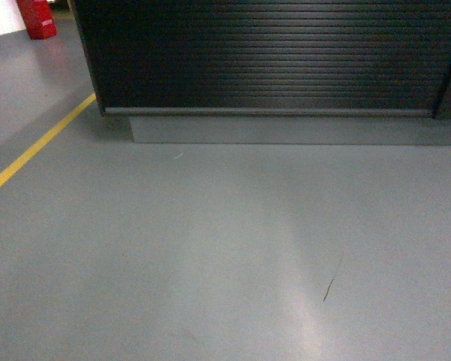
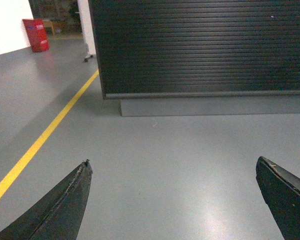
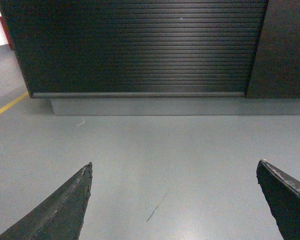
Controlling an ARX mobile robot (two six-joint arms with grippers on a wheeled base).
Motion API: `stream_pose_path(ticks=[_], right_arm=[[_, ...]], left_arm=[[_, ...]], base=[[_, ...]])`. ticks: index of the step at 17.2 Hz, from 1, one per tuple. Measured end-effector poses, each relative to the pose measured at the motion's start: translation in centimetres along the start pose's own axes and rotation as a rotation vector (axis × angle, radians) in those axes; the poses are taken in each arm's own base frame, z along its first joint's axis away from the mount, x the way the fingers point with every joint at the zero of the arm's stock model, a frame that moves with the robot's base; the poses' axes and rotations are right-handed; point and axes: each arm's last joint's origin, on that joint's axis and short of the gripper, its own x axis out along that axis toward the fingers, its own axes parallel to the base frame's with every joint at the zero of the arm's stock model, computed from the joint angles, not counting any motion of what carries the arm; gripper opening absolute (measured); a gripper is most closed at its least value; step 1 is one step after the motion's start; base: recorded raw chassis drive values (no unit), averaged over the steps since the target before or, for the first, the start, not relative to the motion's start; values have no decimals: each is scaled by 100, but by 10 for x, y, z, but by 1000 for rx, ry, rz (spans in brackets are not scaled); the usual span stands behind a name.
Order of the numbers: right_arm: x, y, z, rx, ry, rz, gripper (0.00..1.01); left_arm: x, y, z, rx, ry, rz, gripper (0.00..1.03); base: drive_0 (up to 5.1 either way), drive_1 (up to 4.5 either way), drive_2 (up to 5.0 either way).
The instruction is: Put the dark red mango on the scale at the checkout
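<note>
Dark red mango: not in any view, and neither is the scale. Left claw (image 2: 172, 200) and right claw (image 3: 172, 200) are both spread wide and empty above the grey floor (image 1: 225, 263). Ahead stands the checkout (image 1: 270, 56) bench front. Expect glossy, slippery, bruisable fruit; grip across its widest middle.

The left gripper (image 2: 172, 170) appears only in its own wrist view, its two dark, pointed fingers (image 2: 65, 205) spread wide to either side of the frame with nothing between them. The right gripper (image 3: 174, 171) looks the same in its wrist view, fingers (image 3: 62, 207) wide apart and empty. Both point forward and slightly down; neither arm shows in the head view.
</note>
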Motion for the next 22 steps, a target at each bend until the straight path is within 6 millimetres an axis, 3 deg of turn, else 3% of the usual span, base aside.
stream_pose_path(ticks=[22], right_arm=[[0, 0, 0, 0, 5, 0, 98]], left_arm=[[0, 0, 0, 0, 3, 0, 98]], base=[[-2, 426, -430]])
